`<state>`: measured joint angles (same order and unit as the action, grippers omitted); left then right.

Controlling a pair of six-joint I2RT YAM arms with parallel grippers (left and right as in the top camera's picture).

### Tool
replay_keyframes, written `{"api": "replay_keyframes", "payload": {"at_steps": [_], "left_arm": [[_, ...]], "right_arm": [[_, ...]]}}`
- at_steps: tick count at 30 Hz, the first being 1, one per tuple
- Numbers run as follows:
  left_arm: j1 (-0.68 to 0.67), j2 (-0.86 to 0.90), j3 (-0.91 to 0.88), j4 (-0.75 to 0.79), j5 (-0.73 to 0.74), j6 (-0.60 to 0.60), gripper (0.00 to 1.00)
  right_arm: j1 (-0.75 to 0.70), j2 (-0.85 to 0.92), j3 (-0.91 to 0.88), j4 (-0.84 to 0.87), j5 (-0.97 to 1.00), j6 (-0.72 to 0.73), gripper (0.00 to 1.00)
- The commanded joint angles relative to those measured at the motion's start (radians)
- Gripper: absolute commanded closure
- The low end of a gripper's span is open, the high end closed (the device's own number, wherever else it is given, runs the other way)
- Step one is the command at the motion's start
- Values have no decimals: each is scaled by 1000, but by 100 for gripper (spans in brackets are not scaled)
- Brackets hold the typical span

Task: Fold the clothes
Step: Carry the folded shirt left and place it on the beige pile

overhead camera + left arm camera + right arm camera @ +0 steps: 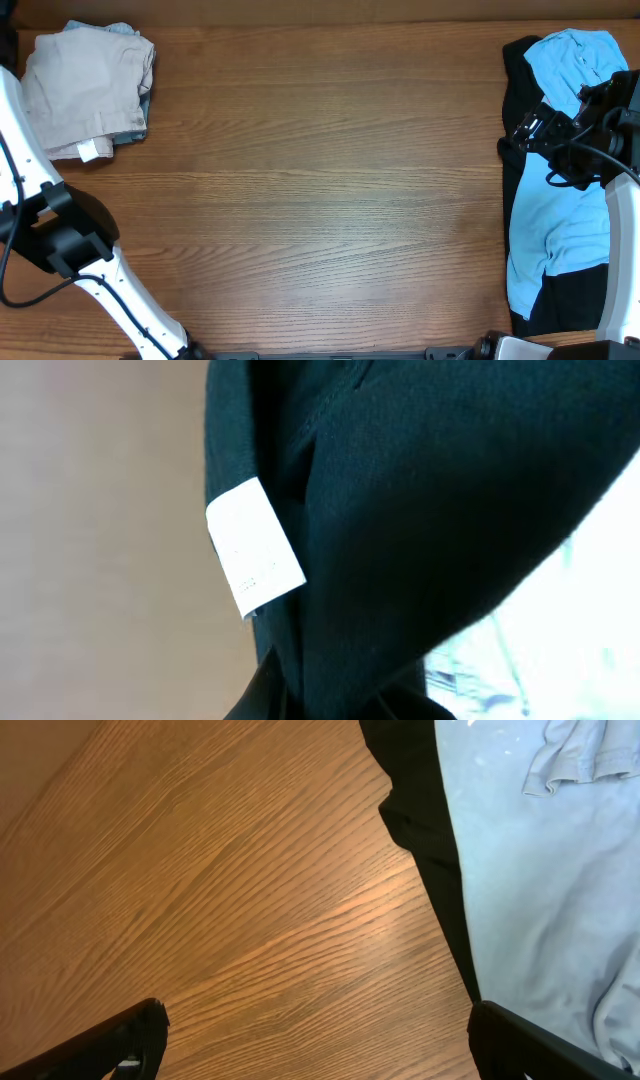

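Right gripper [315, 1022] hovers with its jaws spread wide, nothing between them but bare table [320, 190], right at the edge of the black piece [512, 205] on the table's right side. The light blue shirt [560, 200] lies rumpled on top of that black piece, running along the right edge. Over on the left wrist view, a black garment [430, 510] fills the frame, close up, its white label [253, 546] sticking out at the side; the left gripper is closed on the cloth, holding it above the table. Far left corner, a folded beige pile [85, 90] sits well apart from the rest
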<state>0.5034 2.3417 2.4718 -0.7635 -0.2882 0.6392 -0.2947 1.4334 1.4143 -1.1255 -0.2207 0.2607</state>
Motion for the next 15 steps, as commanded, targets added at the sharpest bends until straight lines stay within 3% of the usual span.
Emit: {"api": "replay_keyframes", "payload": {"at_steps": [1, 6, 12, 15], "left_arm": [[-19, 73, -16, -5, 40, 8, 96], [-56, 139, -16, -40, 115, 2, 91], [-166, 169, -16, -76, 154, -151, 85], [-209, 169, -16, -121, 190, -207, 61]], "right_arm": [[-1, 0, 10, 5, 10, -7, 0], [-1, 0, 10, 4, 11, -8, 0], [-1, 0, 10, 5, 10, -7, 0], [-1, 0, 10, 5, 10, -7, 0]]}}
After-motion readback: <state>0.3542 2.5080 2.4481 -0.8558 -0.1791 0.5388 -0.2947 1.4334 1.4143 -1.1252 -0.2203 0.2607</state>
